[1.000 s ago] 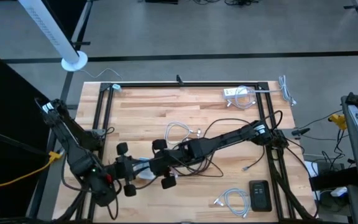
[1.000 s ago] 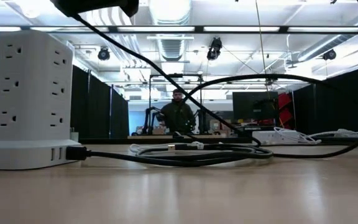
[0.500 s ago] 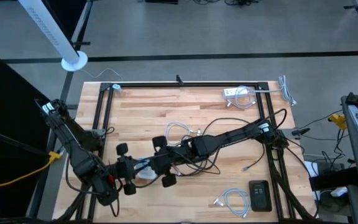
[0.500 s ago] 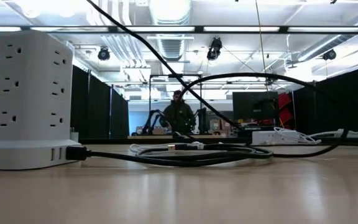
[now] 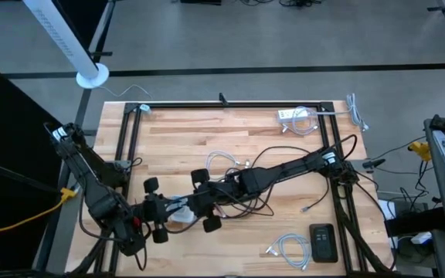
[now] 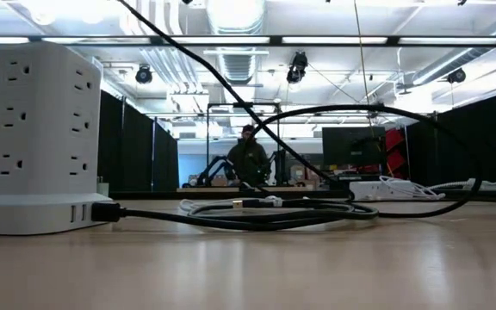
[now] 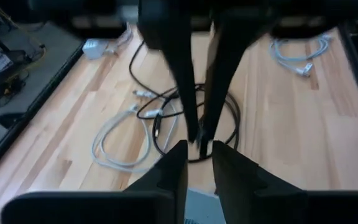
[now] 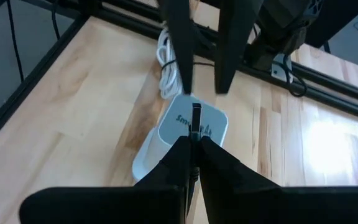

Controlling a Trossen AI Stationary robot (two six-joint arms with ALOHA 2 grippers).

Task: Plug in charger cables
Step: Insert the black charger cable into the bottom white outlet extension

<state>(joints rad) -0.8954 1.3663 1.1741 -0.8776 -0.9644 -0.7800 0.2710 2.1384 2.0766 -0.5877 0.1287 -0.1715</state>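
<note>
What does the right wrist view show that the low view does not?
Only the right wrist view: the right gripper shut on the black cable at its plug, over the top of the white power tower, with the left gripper open beyond. Only the low view: the tower's side outlets and a person in the room behind. Both: the tower.

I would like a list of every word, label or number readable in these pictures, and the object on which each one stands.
Grey print on the top of the white power tower: it begins with something like "Sm", but the rest is too blurred to read, and the plug tip held in the right tool covers part of it.
Dark device at the table edge: no text readable.
Nothing else carries readable text.
</note>
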